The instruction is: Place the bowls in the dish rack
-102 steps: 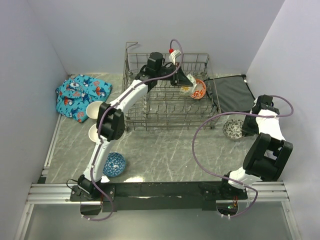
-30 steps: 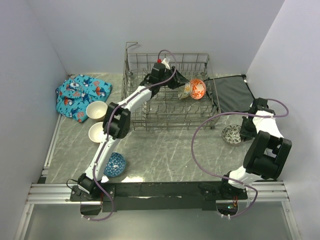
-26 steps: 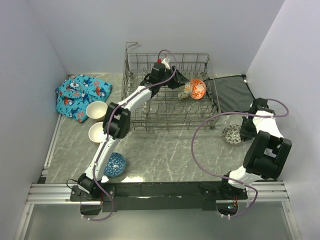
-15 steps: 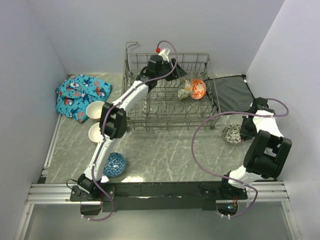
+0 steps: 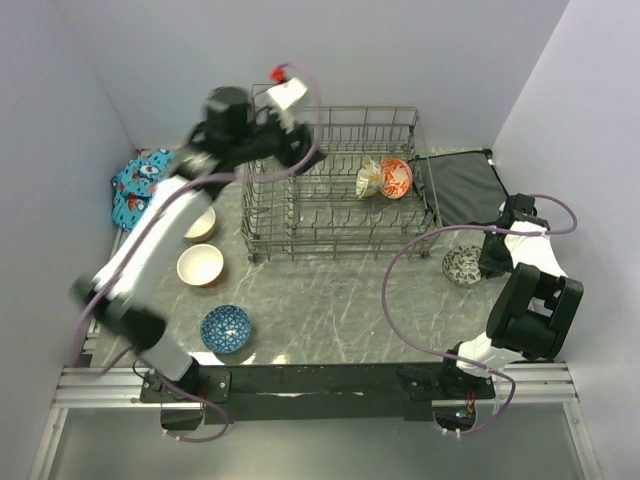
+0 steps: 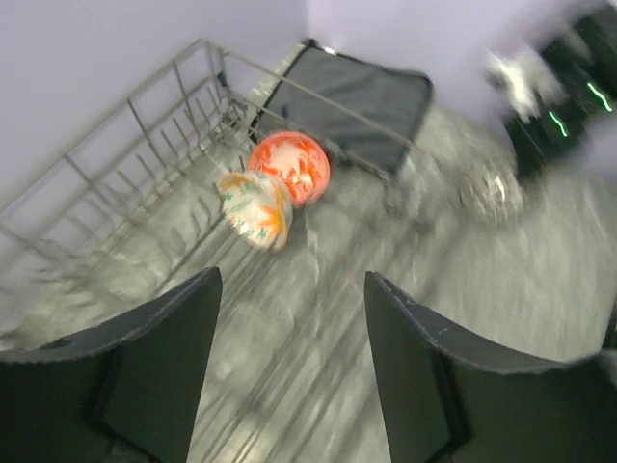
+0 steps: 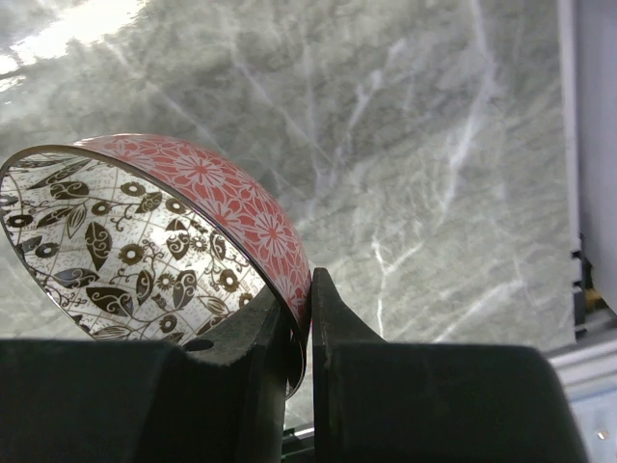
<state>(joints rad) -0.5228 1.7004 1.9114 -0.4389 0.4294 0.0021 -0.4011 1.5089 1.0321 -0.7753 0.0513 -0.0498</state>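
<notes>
The dish rack (image 5: 330, 215) stands at the back middle of the table. Two bowls stand on edge among its tines at the right end: a cream one with orange leaves (image 5: 369, 178) (image 6: 255, 207) and an orange-red one (image 5: 397, 177) (image 6: 289, 166). My left gripper (image 5: 300, 148) (image 6: 289, 289) hovers blurred over the rack's far left corner, open with nothing between its fingers. My right gripper (image 5: 490, 255) (image 7: 304, 318) is shut on the rim of a bowl (image 5: 463, 264) (image 7: 145, 251), dark-patterned inside and red outside, low over the table right of the rack. Left of the rack lie two cream bowls (image 5: 200, 265) and a blue one (image 5: 226, 328).
A dark grey mat (image 5: 465, 188) (image 6: 347, 96) lies right of the rack, behind my right gripper. A blue patterned cloth (image 5: 140, 190) is bunched at the far left, partly behind my left arm. Walls close in on three sides.
My left arm has swung up and to the left, away from the two bowls in the rack, its jaws widening. The right gripper still holds its bowl, nearly unmoved.
</notes>
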